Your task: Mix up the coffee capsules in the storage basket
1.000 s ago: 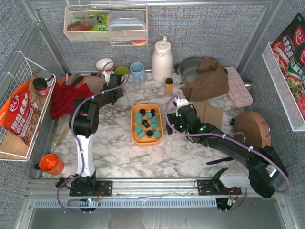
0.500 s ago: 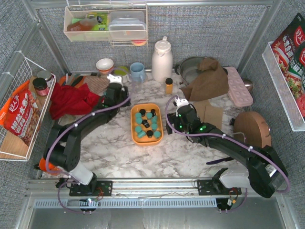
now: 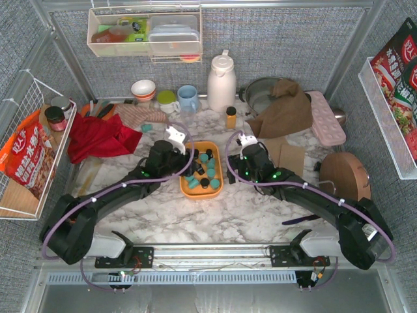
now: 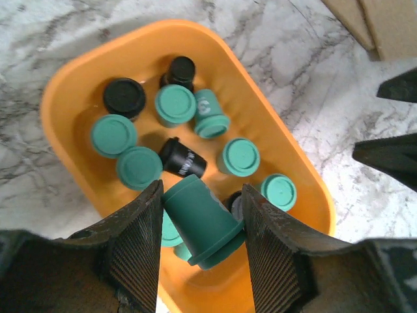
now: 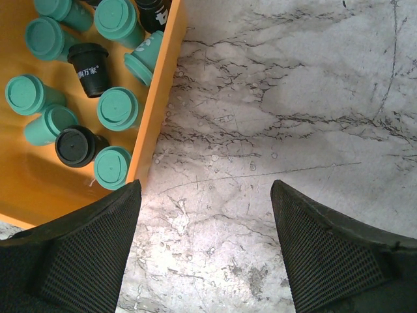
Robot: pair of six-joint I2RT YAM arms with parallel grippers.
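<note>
At tabletop centre: orange storage basket (image 4: 65, 111), holding loose coffee capsules (image 4: 176, 104), mostly teal, a few black. Left gripper (image 4: 201, 202) over the basket's left side, clamped on one tilted teal capsule (image 4: 203, 227). Right gripper (image 5: 205, 189) over bare marble tabletop (image 5: 293, 98) just beside the basket's right rim, jaws spread wide, released.

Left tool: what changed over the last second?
The left tool swung from the mugs at the back forward to the tray. It now hangs over the tray's left side, shut on a teal capsule. The earlier pictures do not show when the capsule was picked up. The right tool stayed open beside the tray's right edge, and the tray did not move.
</note>
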